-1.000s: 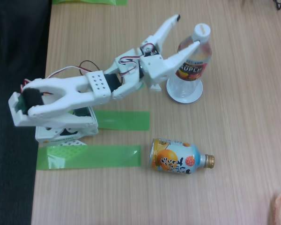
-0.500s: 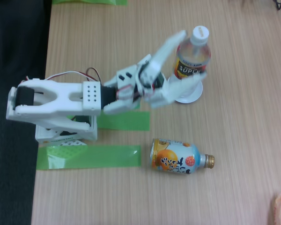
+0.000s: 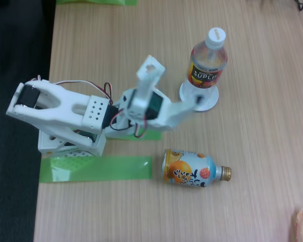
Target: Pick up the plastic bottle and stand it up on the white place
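Woodgrain table under us: we see the clear ribbed plastic bottle, label reading "SUPLI", upright on the round white place. Beside that disc, the gripper blurs; its spread, we cannot tell.

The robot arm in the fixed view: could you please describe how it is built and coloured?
The arm is white printed plastic with blocky segments and dark servo motors at the joints. One link carries a grid of small holes. Thin red, black and white cables loop between segments. Its two-finger gripper is white too.
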Tool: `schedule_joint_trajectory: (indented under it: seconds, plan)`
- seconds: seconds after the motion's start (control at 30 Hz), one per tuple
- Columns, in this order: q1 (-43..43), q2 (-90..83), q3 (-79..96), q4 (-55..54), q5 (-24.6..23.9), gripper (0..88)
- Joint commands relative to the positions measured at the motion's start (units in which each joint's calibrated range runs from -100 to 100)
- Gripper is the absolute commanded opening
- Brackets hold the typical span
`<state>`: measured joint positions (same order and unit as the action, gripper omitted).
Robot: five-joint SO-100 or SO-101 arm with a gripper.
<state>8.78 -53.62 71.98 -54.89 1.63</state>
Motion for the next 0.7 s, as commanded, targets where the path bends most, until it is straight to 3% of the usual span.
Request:
schedule_joint_trajectory:
  seconds: [0.0,0.4,0.67]
  plan:
    - [0.0,-0.8,-1.5,-12.2,-0.9,34.6]
    - [0.5,-0.8,7.6,-42.8,-2.1,34.0]
    - [0.6,-2.9,7.7,-44.4,-1.5,34.0]
